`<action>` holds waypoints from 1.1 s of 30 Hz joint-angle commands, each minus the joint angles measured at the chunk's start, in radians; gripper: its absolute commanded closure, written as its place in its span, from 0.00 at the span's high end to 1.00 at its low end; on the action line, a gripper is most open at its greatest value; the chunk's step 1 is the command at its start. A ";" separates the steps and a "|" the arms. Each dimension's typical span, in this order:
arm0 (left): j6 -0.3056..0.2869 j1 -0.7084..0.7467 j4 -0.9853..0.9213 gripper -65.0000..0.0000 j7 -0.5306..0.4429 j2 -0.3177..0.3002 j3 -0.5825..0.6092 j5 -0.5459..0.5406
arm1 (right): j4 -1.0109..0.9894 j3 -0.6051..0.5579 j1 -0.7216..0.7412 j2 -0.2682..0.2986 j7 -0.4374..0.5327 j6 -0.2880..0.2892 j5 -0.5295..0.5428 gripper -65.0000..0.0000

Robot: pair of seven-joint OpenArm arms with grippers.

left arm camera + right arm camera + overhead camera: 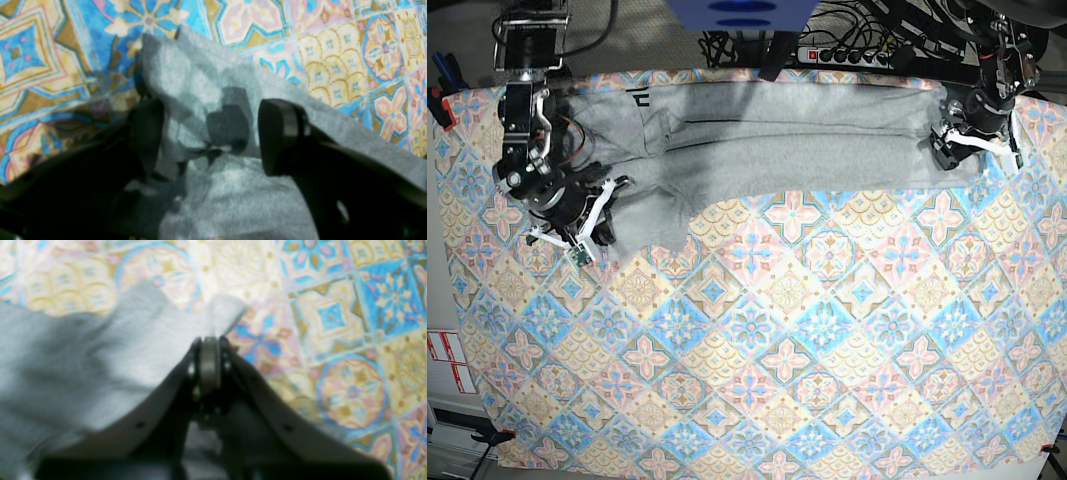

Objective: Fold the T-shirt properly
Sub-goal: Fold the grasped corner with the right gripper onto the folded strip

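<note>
The light grey T-shirt (787, 130) lies stretched along the far edge of the table, a bit of black lettering showing near its left end. My right gripper (605, 212) is at the shirt's left end. In the right wrist view this gripper (210, 341) is shut on the T-shirt (116, 340), and a small tab of cloth sticks out past the tips. My left gripper (949, 145) is at the shirt's right end. In the left wrist view it (213, 136) stands open, its fingers (280, 133) either side of a bunched ridge of the T-shirt (206, 80).
A pastel diamond-patterned tablecloth (757, 330) covers the whole table. Behind the far edge are a power strip and cables (857, 52) and a blue object (739, 12). Clamps hold the cloth at the table's corners (437, 100).
</note>
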 commanded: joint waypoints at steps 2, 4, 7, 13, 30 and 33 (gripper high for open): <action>-0.006 0.002 0.013 0.67 -0.016 -0.017 -0.008 -0.007 | 0.080 0.036 -0.049 0.007 0.022 0.002 0.015 0.00; -0.006 0.002 0.013 0.67 -0.016 -0.017 -0.008 -0.007 | 0.135 0.062 -0.104 0.007 0.022 0.002 0.015 0.00; -0.006 0.000 0.011 0.67 -0.016 -0.017 -0.008 -0.005 | 0.202 0.084 -0.176 0.007 0.022 0.002 0.015 0.00; -0.006 0.000 0.011 0.67 -0.016 -0.017 -0.008 -0.005 | 0.288 0.090 -0.296 0.005 0.026 0.002 0.015 0.00; -0.006 0.000 0.010 0.67 -0.017 -0.017 -0.008 -0.005 | 0.314 0.173 -0.485 0.002 0.029 0.002 0.015 0.00; -0.006 -0.001 0.010 0.67 -0.017 -0.017 -0.008 -0.005 | 0.314 0.167 -0.491 0.002 0.023 0.002 0.014 0.00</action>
